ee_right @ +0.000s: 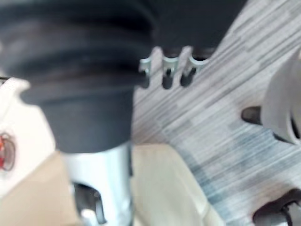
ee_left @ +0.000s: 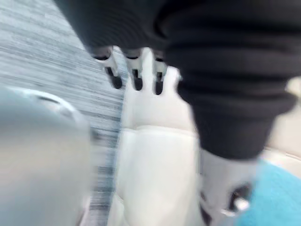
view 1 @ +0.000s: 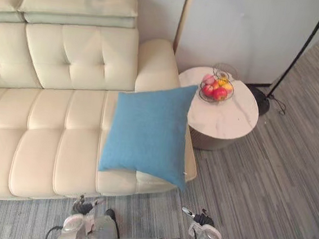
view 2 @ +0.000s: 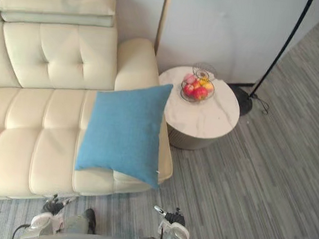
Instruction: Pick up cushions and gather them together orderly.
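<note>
Left eye view: blue cushion [view 1: 147, 129] is laid at sofa's [view 1: 44, 142] right end; left hand [ee_left: 135, 75] and right hand [ee_right: 167, 71] fingers are seen apart over carpet [view 1: 266, 180].

Plain blue cushion [view 1: 147, 131], cream sofa [view 1: 39, 136], white faintly marbled table [view 1: 227, 117] — grey streaked carpet [view 1: 278, 182].

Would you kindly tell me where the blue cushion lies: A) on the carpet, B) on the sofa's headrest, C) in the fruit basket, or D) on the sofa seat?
D: the blue cushion lies on the sofa seat, at the end beside the round table.
</note>
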